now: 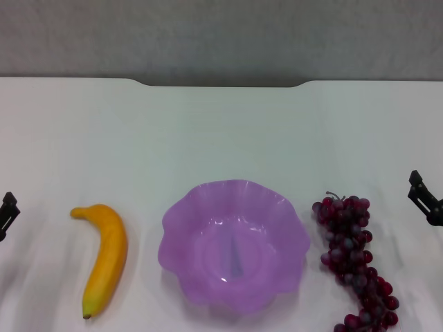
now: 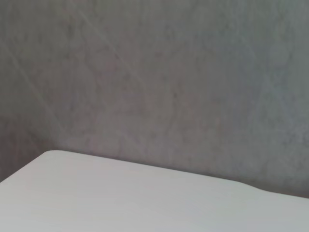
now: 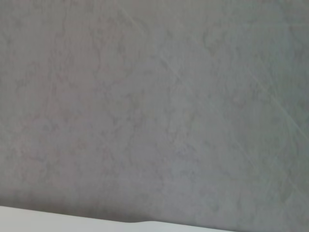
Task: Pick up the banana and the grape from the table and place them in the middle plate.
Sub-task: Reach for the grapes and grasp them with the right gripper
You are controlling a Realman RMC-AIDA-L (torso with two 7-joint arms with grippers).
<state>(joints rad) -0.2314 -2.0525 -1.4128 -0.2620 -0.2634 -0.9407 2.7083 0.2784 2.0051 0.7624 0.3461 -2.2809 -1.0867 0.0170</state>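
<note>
step: nothing picked yet | banana (image 1: 104, 257) on worktop (image 1: 221, 131) left of plate (image 1: 234, 243), grape (image 1: 354, 266) right of it | left pincer (image 1: 7, 214), right pincer (image 1: 426, 196) at edges, grip state cannot tell | next: reach down over a fruit

Robot body, visible parts: two black gripper tips only.
Left gripper (image 1: 7, 211): black, angular. Right gripper (image 1: 423, 197): black, jagged-edged, bracket-like.
</note>
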